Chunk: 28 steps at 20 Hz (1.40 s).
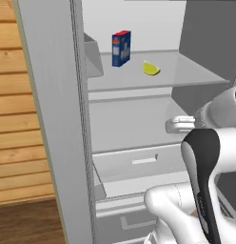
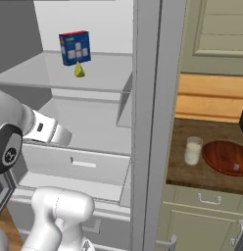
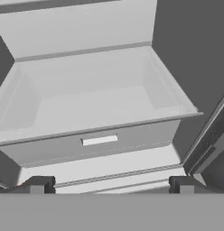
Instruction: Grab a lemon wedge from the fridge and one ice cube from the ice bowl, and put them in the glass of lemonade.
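The fridge (image 1: 53, 119) stands open, its grey door edge running down the left of the frame. On the upper shelf (image 1: 196, 76), a blue box (image 1: 121, 48) stands upright at top centre; the lemon wedge (image 1: 150, 68) lies just right of it, apart. The white arm (image 1: 205, 162) occupies the lower right. Wood panelling (image 1: 15, 119) fills the far left.

2 base views flank fridge (image 1: 139, 119) (shared shelves), hand view close
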Available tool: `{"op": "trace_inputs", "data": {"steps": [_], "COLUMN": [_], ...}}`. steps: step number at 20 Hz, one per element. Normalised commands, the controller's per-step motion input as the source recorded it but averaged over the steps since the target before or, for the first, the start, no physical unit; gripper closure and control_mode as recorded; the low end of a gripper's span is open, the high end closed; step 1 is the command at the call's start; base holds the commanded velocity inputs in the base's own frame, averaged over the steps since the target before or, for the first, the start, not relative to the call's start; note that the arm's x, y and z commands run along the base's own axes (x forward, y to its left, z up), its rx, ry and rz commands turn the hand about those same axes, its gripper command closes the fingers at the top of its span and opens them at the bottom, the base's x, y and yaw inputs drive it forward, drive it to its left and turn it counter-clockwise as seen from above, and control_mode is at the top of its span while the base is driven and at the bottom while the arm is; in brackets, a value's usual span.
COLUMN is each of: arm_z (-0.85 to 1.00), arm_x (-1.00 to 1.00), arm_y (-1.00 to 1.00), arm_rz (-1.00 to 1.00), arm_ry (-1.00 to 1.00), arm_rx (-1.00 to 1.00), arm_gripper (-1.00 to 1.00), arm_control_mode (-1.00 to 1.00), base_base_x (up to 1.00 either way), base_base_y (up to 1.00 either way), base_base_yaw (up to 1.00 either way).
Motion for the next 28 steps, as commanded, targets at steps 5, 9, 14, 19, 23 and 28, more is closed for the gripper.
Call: {"op": "trace_inputs", "data": {"steps": [5, 9, 14, 19, 23, 28], "arm_z": [0.37, 0.74, 0.90, 1.00, 0.34, -0.45], "arm_x": [-0.88, -0.12, 0.32, 0.07, 0.33, 0.89], "arm_y": [-0.01, 0.07, -0.01, -0.02, 0.00, -0.02], "arm_rz": [0.00, 0.05, 0.04, 0.10, 0.10, 0.03], "arm_ry": [-0.26, -0.14, 0.03, 0.15, 0.06, 0.00], "arm_rx": [0.15, 0.10, 0.15, 0.06, -0.01, 0.00], "arm_gripper": [-1.00, -1.00, -1.00, -1.00, -1.00, -1.00], "arm_control_mode": [-1.00, -1.00, -1.00, -1.00, -1.00, -1.00], "base_base_x": [0.00, 0.00, 0.00, 0.00, 0.00, 0.00], "base_base_y": [0.00, 0.00, 0.00, 0.00, 0.00, 0.00], "base_base_yaw": [0.00, 0.00, 0.00, 0.00, 0.00, 0.00]}}
